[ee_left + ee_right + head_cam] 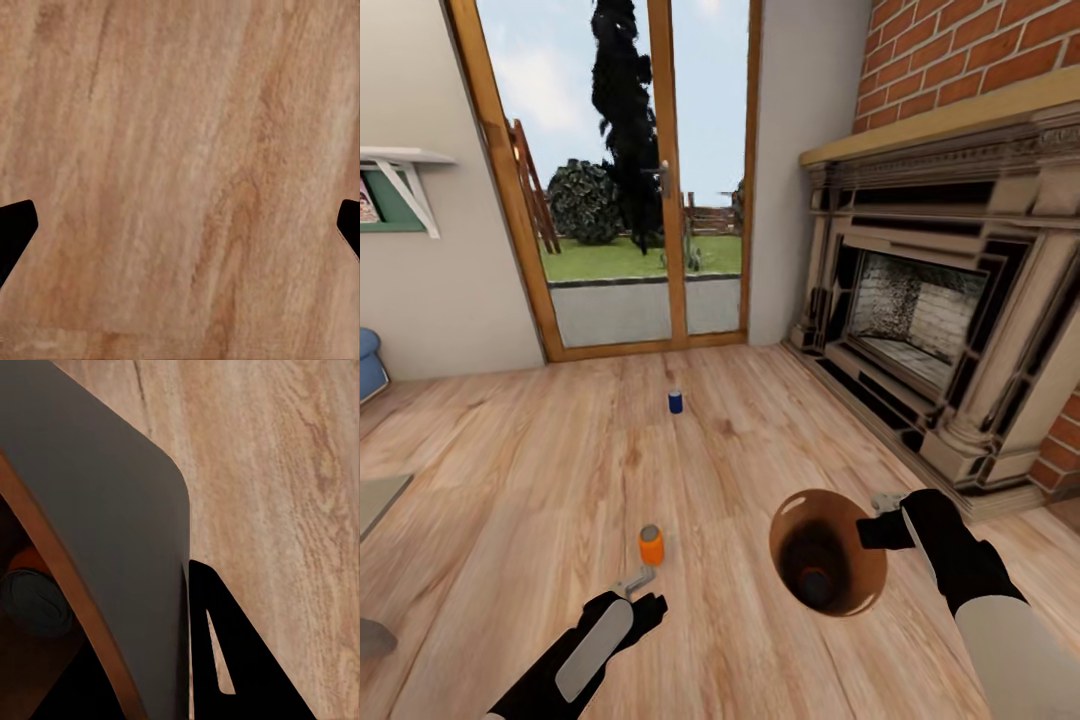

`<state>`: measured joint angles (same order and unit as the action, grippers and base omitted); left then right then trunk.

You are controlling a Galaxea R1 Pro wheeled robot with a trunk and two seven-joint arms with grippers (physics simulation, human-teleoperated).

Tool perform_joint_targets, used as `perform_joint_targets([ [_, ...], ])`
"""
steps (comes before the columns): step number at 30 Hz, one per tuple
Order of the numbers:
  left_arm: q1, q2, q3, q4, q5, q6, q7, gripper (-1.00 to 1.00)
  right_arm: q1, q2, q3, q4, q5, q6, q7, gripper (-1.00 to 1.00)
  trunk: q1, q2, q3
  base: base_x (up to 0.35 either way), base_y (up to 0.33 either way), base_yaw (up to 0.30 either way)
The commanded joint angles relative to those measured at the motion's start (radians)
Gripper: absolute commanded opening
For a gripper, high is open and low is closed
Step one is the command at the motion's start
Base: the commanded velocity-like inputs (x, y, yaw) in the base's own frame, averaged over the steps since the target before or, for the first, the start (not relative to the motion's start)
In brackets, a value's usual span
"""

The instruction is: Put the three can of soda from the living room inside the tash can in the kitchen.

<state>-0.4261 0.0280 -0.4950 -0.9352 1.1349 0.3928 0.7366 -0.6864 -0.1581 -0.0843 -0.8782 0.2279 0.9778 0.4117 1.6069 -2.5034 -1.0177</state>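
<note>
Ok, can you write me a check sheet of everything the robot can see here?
Surface: pale wood plank floor.
Job's things: orange soda can and dark blue soda can upright on the floor; a third can lies inside the tan-brown-lined trash can.
Clutter: nothing seen.
Grippers: left gripper open over bare floor; right gripper, jaws shut on the trash can rim.
Cables: nothing seen.
Surroundings: glass doors, brick fireplace, white wall shelf.
</note>
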Motion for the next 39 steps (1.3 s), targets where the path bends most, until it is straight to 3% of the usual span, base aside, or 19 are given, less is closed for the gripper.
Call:
perform_joint_targets([
  [1, 0.000, 0.001, 0.001, 0.000, 0.000, 0.000, 0.000, 1.00, 0.000, 0.000, -0.001, -0.001, -0.022, 0.003, 0.006, -1.00, 0.000, 0.000, 0.000, 0.326, 0.156, -0.023],
  [11, 0.000, 0.003, 0.003, 0.018, 0.001, 0.001, -0.005, 1.00, 0.001, 0.001, 0.001, -0.028, -0.023, 0.018, 0.006, -1.00, 0.000, 0.000, 0.000, 0.335, 0.079, -0.005],
  [16, 0.000, 0.006, 0.003, 0.023, 0.001, 0.001, -0.003, 1.00, 0.001, 0.000, 0.001, -0.045, -0.025, 0.069, 0.006, -1.00, 0.000, 0.000, 0.000, 0.345, -0.053, -0.004],
  [23, 0.000, 0.009, 0.003, 0.030, 0.001, 0.001, -0.004, 1.00, 0.004, 0.000, 0.004, -0.066, -0.025, 0.069, 0.006, -1.00, 0.000, 0.000, 0.000, 0.346, -0.079, -0.005],
  [31, 0.000, 0.010, 0.002, 0.032, -0.001, 0.001, -0.002, 1.00, 0.042, 0.000, 0.003, -0.141, -0.025, 0.069, 0.006, -1.00, 0.000, 0.000, 0.000, 0.345, -0.081, 0.000],
  [39, -0.002, 0.010, 0.002, 0.056, -0.073, 0.003, -0.003, 1.00, 0.048, 0.001, 0.004, -0.151, -0.025, 0.069, 0.006, -1.00, 0.000, 0.000, 0.000, 0.345, -0.026, 0.000],
])
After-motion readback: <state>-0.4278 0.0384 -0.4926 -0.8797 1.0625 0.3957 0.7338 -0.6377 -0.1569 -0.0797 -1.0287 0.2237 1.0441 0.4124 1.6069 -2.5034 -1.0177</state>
